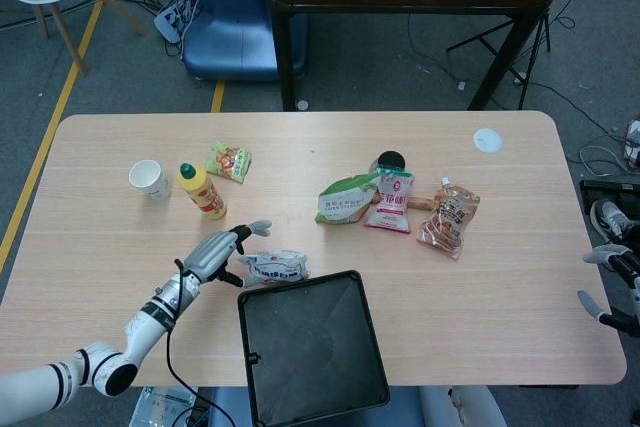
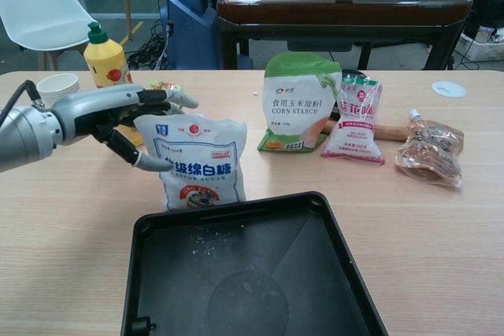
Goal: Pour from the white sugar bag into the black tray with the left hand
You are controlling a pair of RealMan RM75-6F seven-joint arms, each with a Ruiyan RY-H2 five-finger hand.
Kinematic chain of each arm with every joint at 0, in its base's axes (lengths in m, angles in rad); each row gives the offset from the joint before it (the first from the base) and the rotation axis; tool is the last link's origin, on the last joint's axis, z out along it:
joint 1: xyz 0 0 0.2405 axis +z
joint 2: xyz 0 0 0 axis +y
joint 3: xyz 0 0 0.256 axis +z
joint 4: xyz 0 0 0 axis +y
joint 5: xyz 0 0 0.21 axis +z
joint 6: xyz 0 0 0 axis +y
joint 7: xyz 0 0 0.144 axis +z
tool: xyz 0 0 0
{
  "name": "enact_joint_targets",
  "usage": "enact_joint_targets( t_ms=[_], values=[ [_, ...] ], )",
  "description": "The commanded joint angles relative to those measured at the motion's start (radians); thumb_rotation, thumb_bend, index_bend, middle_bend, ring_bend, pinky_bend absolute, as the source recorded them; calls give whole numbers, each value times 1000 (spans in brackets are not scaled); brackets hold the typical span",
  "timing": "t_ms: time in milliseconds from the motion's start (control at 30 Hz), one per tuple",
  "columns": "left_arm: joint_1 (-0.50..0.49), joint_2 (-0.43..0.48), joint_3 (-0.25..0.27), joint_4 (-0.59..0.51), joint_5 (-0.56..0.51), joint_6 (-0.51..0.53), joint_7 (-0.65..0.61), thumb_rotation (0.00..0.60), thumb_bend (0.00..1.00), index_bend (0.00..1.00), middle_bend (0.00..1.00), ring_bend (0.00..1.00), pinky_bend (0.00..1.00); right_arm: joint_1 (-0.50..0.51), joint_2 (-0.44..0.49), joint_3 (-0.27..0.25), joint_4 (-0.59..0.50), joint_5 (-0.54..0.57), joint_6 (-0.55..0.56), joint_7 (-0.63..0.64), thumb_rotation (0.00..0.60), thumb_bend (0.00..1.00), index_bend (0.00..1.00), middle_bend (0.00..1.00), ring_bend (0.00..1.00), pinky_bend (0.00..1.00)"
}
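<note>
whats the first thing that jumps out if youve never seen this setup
The big black tray at the near table edge grabs the eye, with a few white grains on its floor. Just behind it stands the white sugar bag, upright, and the left hand is beside its left edge with fingers spread. Further back, right of centre, sits a green-topped corn starch bag.
</note>
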Motion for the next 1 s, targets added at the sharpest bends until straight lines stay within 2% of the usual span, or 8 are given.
enact_joint_targets(
  t_ms=[33, 300, 433, 633, 800, 1000],
  values=[
    [21, 48, 6, -55, -9, 28, 31, 600, 175, 100, 185, 141, 352, 1, -1, -1, 2, -2, -1, 2, 600, 260, 386, 351, 252, 215],
    [77, 177, 24, -187, 6, 112, 81, 600, 175, 80, 151, 105, 330, 4, 3, -1, -2, -9, -2, 0, 600, 260, 387, 351, 251, 215],
    [135, 275, 47, -271, 32, 188, 98, 600, 175, 77, 146, 101, 329, 3, 7, -3, -8, -6, -4, -4, 600, 260, 386, 350, 252, 215],
    [258, 408, 89, -347, 25, 343, 205, 600, 175, 81, 146, 102, 329, 9, 17, -11, -30, 9, -39, -19, 600, 260, 387, 351, 252, 215],
    [355, 448, 120, -356, -14, 449, 277, 600, 175, 100, 146, 102, 329, 24, 25, -15, -53, 24, -84, -36, 600, 260, 386, 351, 252, 215],
    [465, 425, 152, -326, -9, 602, 403, 600, 175, 109, 146, 102, 329, 44, 17, -16, -63, 11, -108, -51, 600, 260, 386, 352, 252, 215]
  ],
)
